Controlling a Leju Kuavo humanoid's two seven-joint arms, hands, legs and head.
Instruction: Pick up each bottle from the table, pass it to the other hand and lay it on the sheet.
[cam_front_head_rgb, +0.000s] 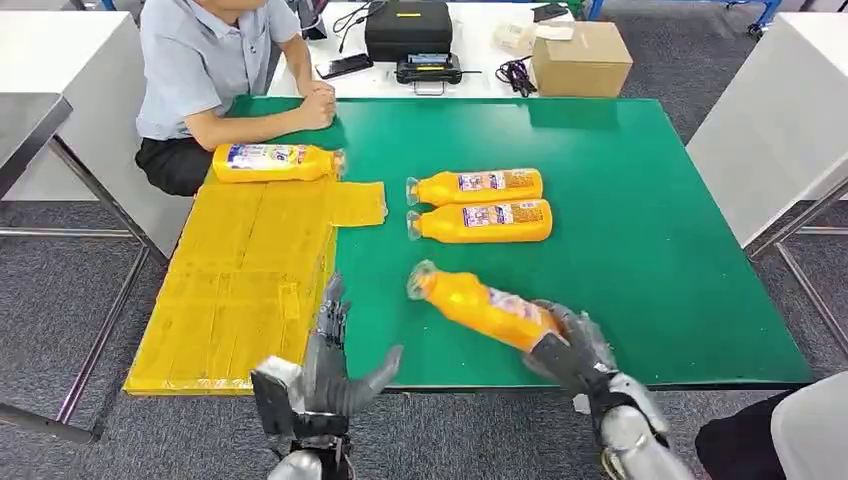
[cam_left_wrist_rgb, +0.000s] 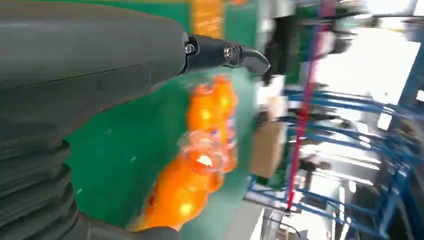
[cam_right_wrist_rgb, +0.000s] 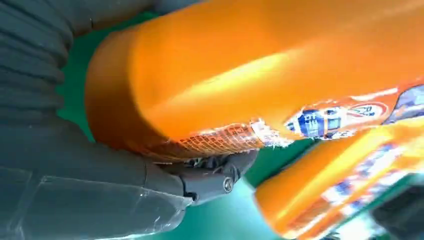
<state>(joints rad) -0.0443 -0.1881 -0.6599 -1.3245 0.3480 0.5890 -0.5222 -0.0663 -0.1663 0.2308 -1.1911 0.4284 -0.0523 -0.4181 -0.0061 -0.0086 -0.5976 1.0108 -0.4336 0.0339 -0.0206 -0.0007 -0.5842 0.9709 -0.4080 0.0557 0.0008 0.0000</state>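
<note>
1. The held bottle (cam_front_head_rgb: 480, 306), orange, is lifted over the near part of the green table (cam_front_head_rgb: 650, 250), its cap end tilted toward the left hand.
2. The right hand (cam_front_head_rgb: 570, 350) grasps the bottle at its base end, fingers wrapped around the body.
3. The left hand (cam_front_head_rgb: 335, 360) is released, fingers spread, near the table's front edge, apart from the bottle.
4. One bottle on the sheet (cam_front_head_rgb: 272, 162) lies at the far end of the yellow sheet (cam_front_head_rgb: 240, 290).
5. Two waiting bottles (cam_front_head_rgb: 480, 205) lie side by side mid-table.
6. A seated person (cam_front_head_rgb: 215, 70) rests an arm on the far corner.
</note>
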